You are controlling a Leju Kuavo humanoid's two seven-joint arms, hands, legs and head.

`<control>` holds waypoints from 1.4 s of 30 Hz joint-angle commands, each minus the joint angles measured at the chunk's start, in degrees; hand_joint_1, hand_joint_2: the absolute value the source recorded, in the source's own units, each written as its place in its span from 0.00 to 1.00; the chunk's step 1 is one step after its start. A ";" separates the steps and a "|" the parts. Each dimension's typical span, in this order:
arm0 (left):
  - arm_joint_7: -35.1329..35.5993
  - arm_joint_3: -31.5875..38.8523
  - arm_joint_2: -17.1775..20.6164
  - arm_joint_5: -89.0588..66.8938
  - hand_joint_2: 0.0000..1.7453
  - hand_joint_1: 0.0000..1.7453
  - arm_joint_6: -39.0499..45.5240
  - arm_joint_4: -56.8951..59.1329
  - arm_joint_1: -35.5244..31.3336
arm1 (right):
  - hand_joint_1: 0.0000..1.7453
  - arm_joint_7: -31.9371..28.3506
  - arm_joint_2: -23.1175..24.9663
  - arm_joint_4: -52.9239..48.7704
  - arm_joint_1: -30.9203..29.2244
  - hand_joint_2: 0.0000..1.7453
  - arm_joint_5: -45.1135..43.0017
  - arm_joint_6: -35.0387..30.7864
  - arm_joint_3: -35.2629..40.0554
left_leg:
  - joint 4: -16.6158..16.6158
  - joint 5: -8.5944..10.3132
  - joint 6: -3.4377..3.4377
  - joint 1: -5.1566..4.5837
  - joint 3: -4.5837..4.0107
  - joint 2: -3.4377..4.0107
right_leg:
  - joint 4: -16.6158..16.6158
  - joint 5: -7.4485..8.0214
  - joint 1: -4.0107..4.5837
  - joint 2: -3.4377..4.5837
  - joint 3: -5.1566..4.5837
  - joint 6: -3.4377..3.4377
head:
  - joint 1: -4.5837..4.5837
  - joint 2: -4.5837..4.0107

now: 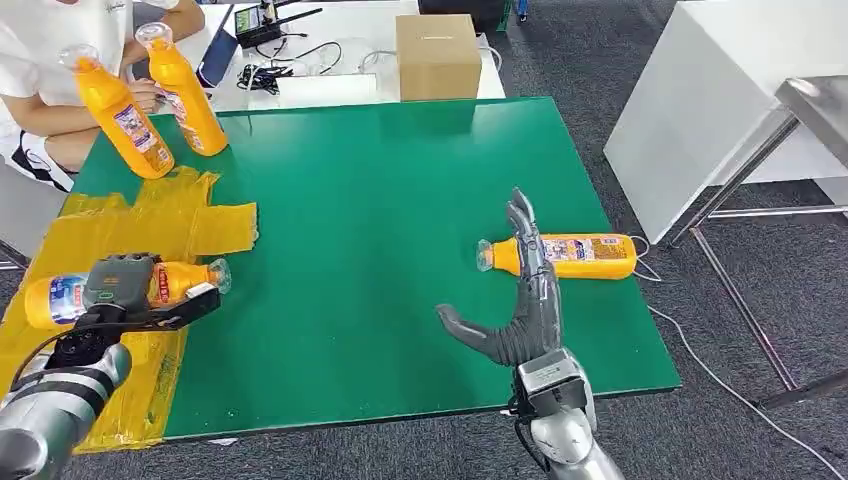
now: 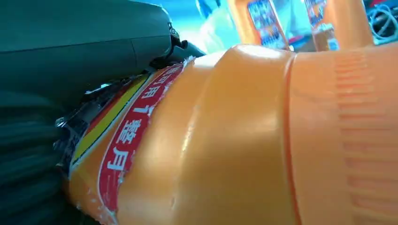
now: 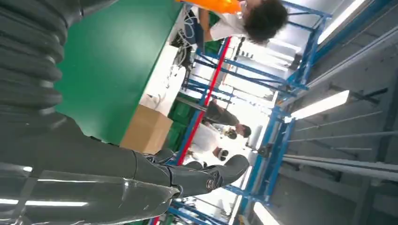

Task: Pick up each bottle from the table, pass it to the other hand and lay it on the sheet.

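An orange bottle (image 1: 55,298) is in the air above the yellow sheet (image 1: 150,225) at the near left of the green table (image 1: 380,200). My left hand (image 1: 120,285) grips it around the middle. In the left wrist view the bottle (image 2: 234,140) is very close against my left hand (image 2: 84,47). A second orange bottle (image 1: 585,256) lies on its side at the table's right, cap toward the middle. My right hand (image 1: 520,300) is raised just before it, fingers straight and spread, thumb out, holding nothing. In the right wrist view my right hand (image 3: 94,173) is empty.
Two more orange bottles (image 1: 120,115) (image 1: 185,95) stand tilted at the far left corner, with a person (image 1: 40,60) touching them. A cardboard box (image 1: 437,55) sits beyond the far edge among cables. A white table (image 1: 700,100) and metal frame stand to the right.
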 commanded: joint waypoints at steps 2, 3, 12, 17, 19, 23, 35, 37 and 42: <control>-4.00 5.70 -5.02 4.77 1.00 1.00 -0.44 5.18 0.14 | 0.00 0.59 0.28 6.07 -1.41 1.00 -0.92 -0.50 -1.75 | -0.08 -0.07 -0.04 0.00 0.29 0.01 | -0.09 -0.06 0.01 -0.04 0.31 0.02 | 0.00 0.00; -5.69 7.03 -6.24 6.56 1.00 1.00 -0.62 5.08 0.84 | 0.00 0.61 0.40 6.53 -1.53 1.00 -0.89 -0.60 -1.61 | -0.09 -0.04 -0.03 -0.02 0.24 -0.02 | -0.08 -0.05 -0.02 -0.06 0.26 0.01 | 0.00 0.00; -9.32 9.98 -8.88 11.07 1.00 0.08 -2.64 5.10 2.24 | 0.00 0.92 0.65 7.92 -2.07 1.00 -0.91 -0.47 -1.19 | -0.10 -0.09 -0.06 -0.04 0.43 -0.11 | -0.12 -0.06 0.00 -0.15 0.49 0.02 | 0.00 0.00; -11.96 11.36 -9.26 13.56 1.00 0.00 -6.11 5.16 2.06 | 0.00 0.90 0.63 7.91 -2.16 1.00 -0.89 -0.25 -1.03 | -0.06 -0.08 -0.05 -0.03 0.36 -0.10 | -0.08 -0.05 0.01 -0.17 0.41 0.01 | 0.02 0.00; -13.32 11.36 -9.65 14.39 1.00 0.00 -8.47 5.10 2.27 | 0.00 0.89 0.63 8.33 -2.41 1.00 -1.06 0.22 -0.96 | -0.08 -0.10 -0.06 -0.04 0.44 -0.08 | -0.09 -0.07 0.00 -0.15 0.50 0.02 | 0.00 0.00; -12.65 10.83 -9.90 14.11 1.00 0.00 -9.51 5.26 2.38 | 0.00 0.86 0.83 8.94 -2.82 1.00 -1.23 0.45 -1.10 | -0.10 -0.09 -0.07 -0.04 0.51 -0.15 | -0.10 -0.07 -0.01 -0.22 0.58 0.01 | 0.00 0.00; -7.20 8.15 -9.64 13.54 0.00 0.00 -24.28 7.68 2.48 | 0.00 -0.18 1.53 10.95 -3.95 1.00 -4.07 2.99 -4.01 | -0.16 0.01 -0.05 -0.09 1.03 -0.52 | -0.14 -0.15 -0.04 -0.51 1.17 0.14 | 0.00 0.00; -7.20 8.15 -9.64 13.54 0.00 0.00 -24.28 7.68 2.48 | 0.00 -0.18 1.53 10.95 -3.95 1.00 -4.07 2.99 -4.01 | -0.21 -0.02 -0.06 -0.11 1.21 -0.41 | -0.18 -0.18 -0.06 -0.41 1.31 0.06 | -0.02 0.00; -7.20 8.15 -9.64 13.54 0.00 0.00 -24.28 7.68 2.48 | 0.00 -0.18 1.53 10.95 -3.95 1.00 -4.07 2.99 -4.01 | -0.22 -0.03 -0.08 -0.11 1.33 -0.43 | -0.19 -0.18 -0.05 -0.44 1.42 0.06 | -0.02 0.00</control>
